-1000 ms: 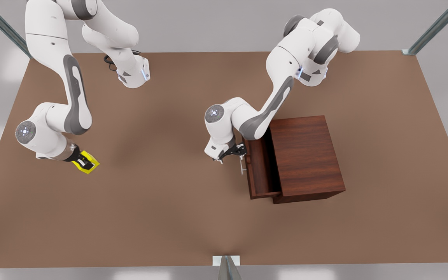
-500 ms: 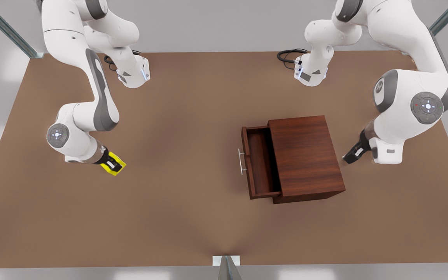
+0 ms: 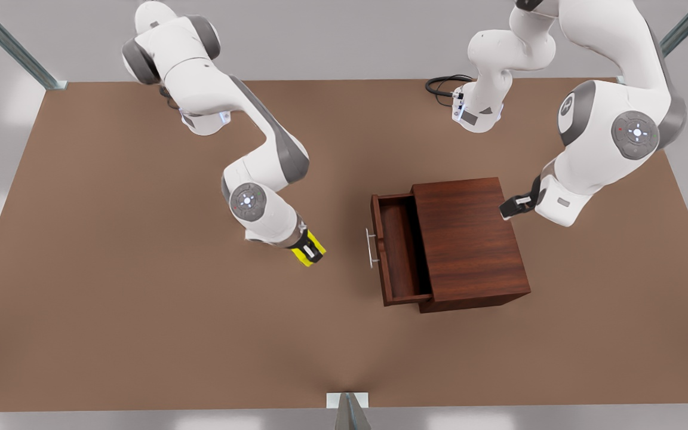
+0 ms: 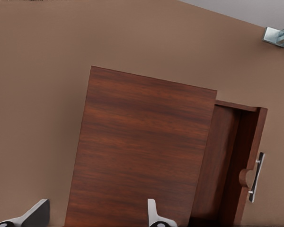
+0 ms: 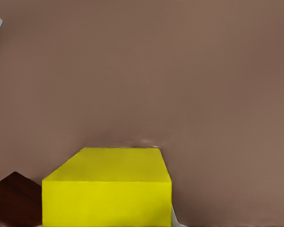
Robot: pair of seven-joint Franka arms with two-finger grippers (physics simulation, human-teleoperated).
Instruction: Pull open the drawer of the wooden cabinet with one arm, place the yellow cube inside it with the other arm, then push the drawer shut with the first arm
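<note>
Front view: drawer stood pulled out of the cabinet, tray bare, handle facing the front view's left. Judged ready to receive the cube. Right gripper pinched the cube, held above the table near the handle, short of the tray; carry step seemed under way. Left gripper hung by the cabinet's rear corner, fingers spread and holding nothing, likely parked clear and waiting to push the drawer shut.
</note>
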